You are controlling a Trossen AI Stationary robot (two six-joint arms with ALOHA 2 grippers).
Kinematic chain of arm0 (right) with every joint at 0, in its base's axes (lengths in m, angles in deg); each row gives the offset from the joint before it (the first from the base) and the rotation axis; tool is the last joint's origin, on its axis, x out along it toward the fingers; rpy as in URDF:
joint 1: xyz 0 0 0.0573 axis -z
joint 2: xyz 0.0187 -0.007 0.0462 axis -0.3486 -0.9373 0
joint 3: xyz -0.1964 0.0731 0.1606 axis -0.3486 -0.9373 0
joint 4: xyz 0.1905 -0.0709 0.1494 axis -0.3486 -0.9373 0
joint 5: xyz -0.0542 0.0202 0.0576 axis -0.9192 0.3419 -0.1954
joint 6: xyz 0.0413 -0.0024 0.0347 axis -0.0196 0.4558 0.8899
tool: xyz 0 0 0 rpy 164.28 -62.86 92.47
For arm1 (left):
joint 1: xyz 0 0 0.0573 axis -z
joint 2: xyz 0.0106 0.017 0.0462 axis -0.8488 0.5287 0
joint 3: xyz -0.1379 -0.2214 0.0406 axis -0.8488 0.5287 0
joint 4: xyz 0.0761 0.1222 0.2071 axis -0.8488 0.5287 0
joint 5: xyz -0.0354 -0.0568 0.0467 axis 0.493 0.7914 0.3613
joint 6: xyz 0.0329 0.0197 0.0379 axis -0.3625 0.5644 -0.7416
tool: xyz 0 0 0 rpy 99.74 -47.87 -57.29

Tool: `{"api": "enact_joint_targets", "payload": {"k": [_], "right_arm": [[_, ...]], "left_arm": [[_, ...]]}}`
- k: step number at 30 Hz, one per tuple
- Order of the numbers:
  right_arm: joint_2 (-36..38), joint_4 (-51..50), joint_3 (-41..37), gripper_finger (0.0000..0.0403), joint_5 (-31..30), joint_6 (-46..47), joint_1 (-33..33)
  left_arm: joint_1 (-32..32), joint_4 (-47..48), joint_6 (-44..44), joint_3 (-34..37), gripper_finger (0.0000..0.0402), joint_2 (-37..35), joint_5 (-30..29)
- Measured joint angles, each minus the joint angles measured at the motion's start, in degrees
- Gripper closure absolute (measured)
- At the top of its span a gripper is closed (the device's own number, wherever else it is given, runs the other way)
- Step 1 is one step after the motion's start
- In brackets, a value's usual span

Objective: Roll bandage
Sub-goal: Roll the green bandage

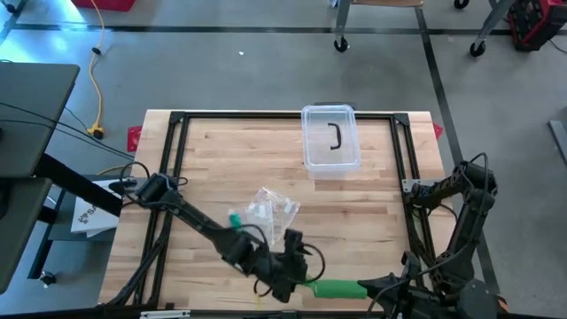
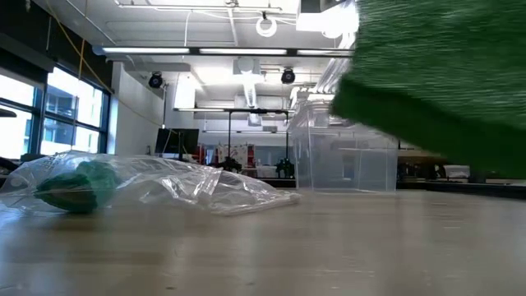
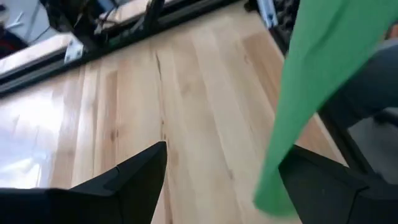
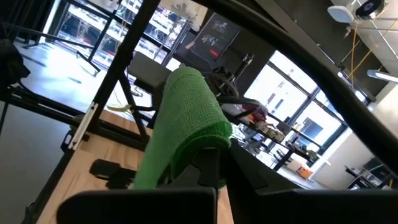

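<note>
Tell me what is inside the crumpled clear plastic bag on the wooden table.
Inside the crumpled clear plastic bag lies a green roll, at one end. The bag's folds blur its shape; anything else inside cannot be seen.

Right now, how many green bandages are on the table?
2. One green bandage is at the near edge, pinched in the right gripper. A second green roll sits inside the plastic bag mid-table. Others could be hidden.

Grey floor [image 1: 266,71] surrounds the table; windows [image 2: 49,115] and ceiling lights [image 2: 222,51] beyond.

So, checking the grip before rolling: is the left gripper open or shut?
Open. The left gripper has its fingers spread apart, with the green bandage hanging beside one finger.
</note>
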Motion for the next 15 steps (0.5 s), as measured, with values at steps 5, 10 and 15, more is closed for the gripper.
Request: {"api": "enact_joint_targets", "payload": {"k": [5, 10, 15], "right_arm": [[0.00, 0.03, 0.00, 0.0402, -0.23, 0.02, -0.13], [0.00, -0.30, 0.00, 0.0402, -0.31, -0.01, -0.28], [0.00, -0.48, 0.00, 0.0402, -0.43, 0.00, -0.29]], "left_arm": [[2.65, 8.90, 8.23, 0.00, 0.0108, 0.29, -1.39], [4.47, 9.40, 15.40, 5.57, 0.0108, 0.05, -1.86], [3.84, -9.77, 17.91, 15.97, 0.0108, 0.08, 4.02]]}}
